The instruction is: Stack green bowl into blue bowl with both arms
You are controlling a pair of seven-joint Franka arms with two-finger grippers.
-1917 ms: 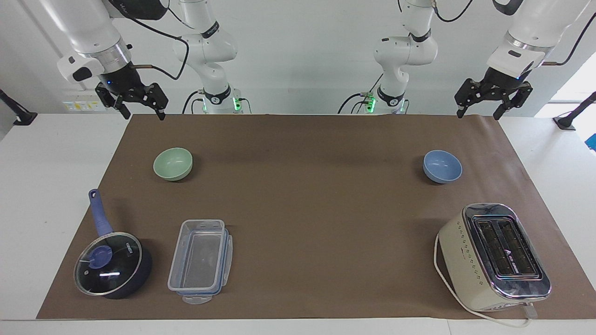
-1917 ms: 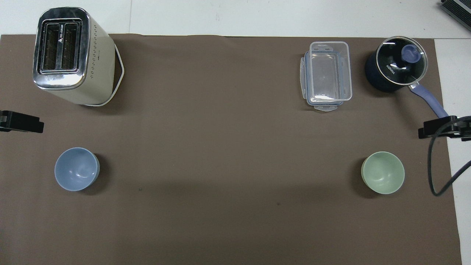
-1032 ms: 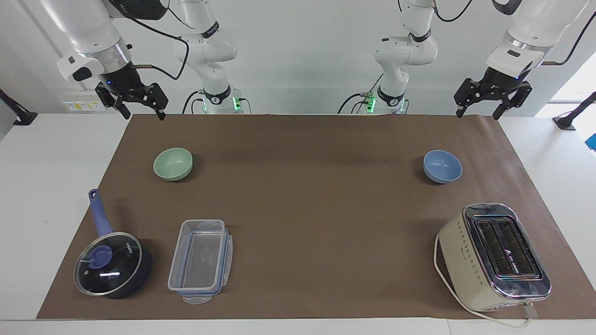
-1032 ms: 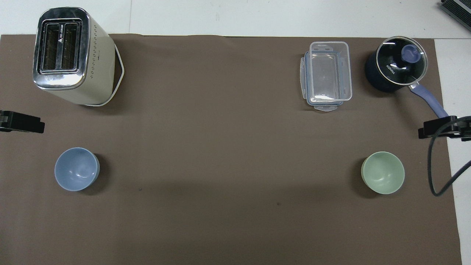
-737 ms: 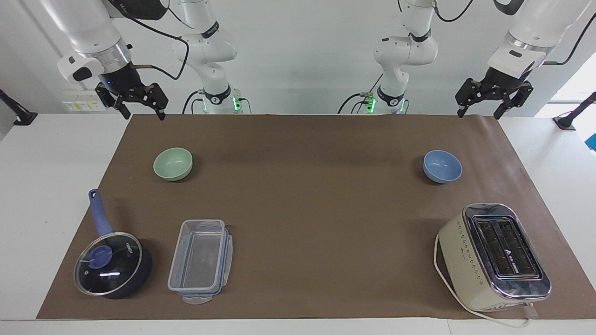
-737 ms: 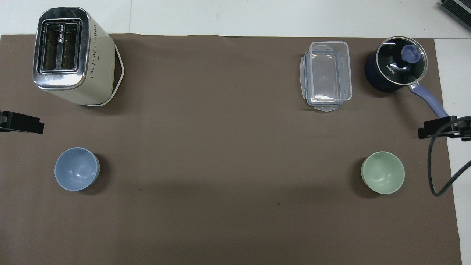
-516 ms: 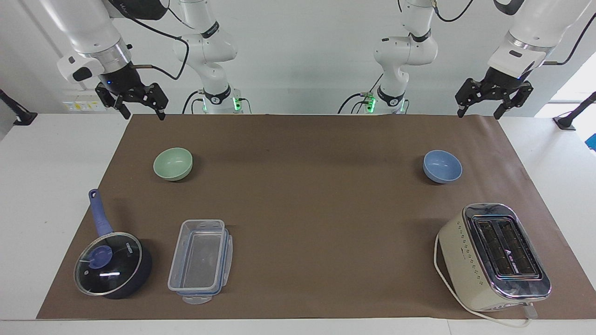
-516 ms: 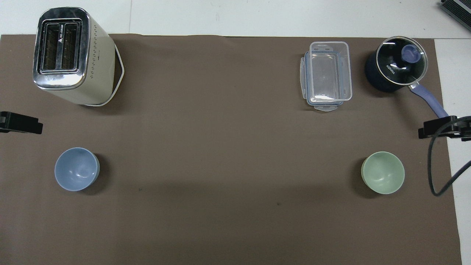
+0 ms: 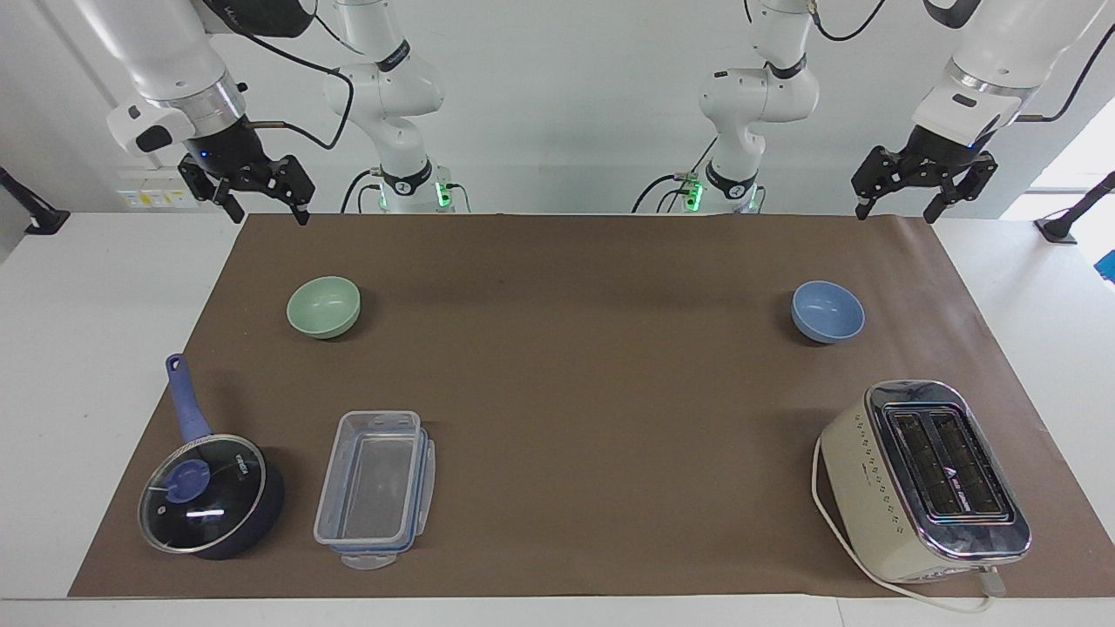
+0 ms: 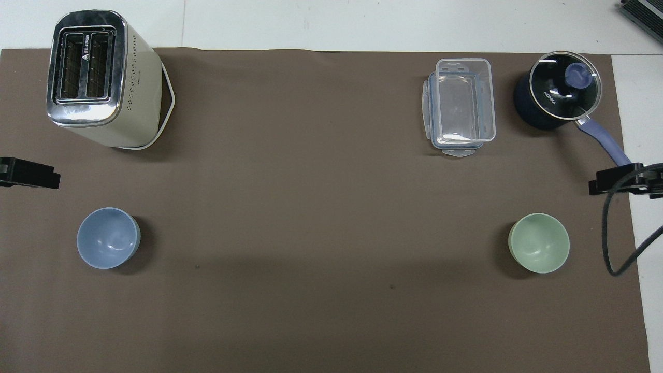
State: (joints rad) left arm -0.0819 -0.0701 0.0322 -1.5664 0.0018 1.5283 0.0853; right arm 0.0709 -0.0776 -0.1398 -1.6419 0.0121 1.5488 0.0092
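The pale green bowl sits upright on the brown mat toward the right arm's end, also in the overhead view. The periwinkle-blue bowl sits upright toward the left arm's end, also overhead. The two bowls are far apart. My right gripper hangs open and empty above the mat's corner at its own end. My left gripper hangs open and empty above the mat's corner at its own end. Neither gripper touches a bowl.
A cream toaster stands farther from the robots than the blue bowl. A dark blue saucepan with glass lid and a clear plastic container lie farther out than the green bowl. Two smaller white arms stand at the table's robot end.
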